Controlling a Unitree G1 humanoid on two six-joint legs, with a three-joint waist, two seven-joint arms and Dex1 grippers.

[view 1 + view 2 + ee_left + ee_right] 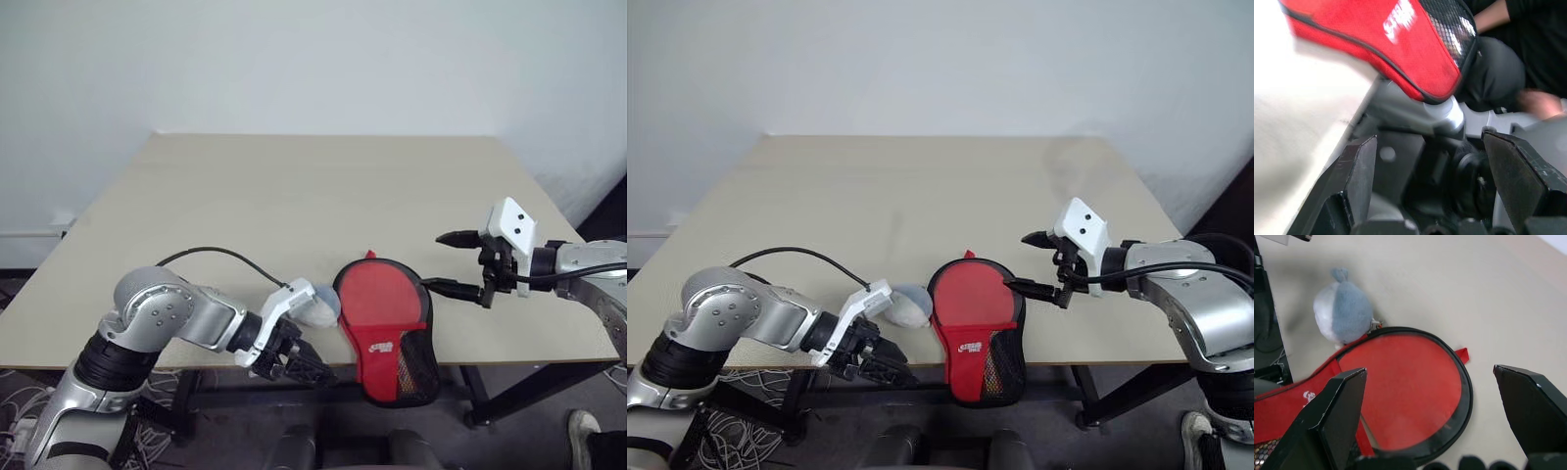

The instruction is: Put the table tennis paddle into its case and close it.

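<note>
One white logo — red case (387, 333) — unreadable

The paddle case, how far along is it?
Done: the paddle lies inside the case, which overhangs the table edge. In hand: nothing; the left gripper and right gripper are open. Left: the case looks still open, so zipping remains.

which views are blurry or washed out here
Left wrist view: the case and table edge are smeared, the tabletop blown out to near white. Right wrist view: the case's round end is sharp, the blue-grey and white plush toy softer. Head views: evenly lit, faint shadows under the case.
</note>
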